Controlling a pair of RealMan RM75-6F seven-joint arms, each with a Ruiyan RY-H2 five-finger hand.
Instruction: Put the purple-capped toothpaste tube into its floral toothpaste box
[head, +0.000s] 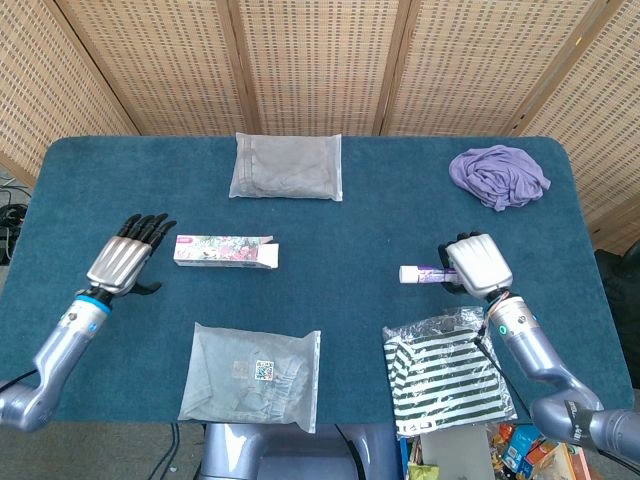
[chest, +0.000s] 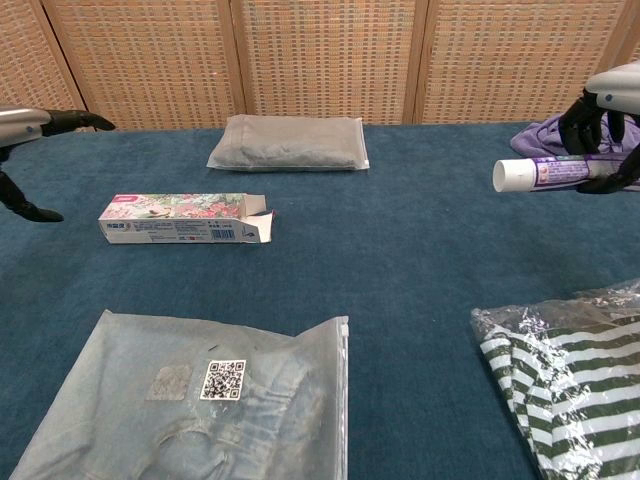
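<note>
The floral toothpaste box (head: 225, 251) (chest: 186, 218) lies on the blue table left of centre, its open flap end facing right. My right hand (head: 477, 265) (chest: 606, 110) holds the toothpaste tube (head: 422, 273) (chest: 545, 173) lifted above the table at the right, level, with its white cap end pointing left. My left hand (head: 128, 258) (chest: 30, 128) hovers open just left of the box, fingers spread, holding nothing.
A grey packet (head: 287, 166) lies at the back centre. A bagged pair of jeans (head: 252, 374) sits at the front left, a bagged striped garment (head: 445, 372) at the front right, and a purple cloth (head: 499, 176) at the back right.
</note>
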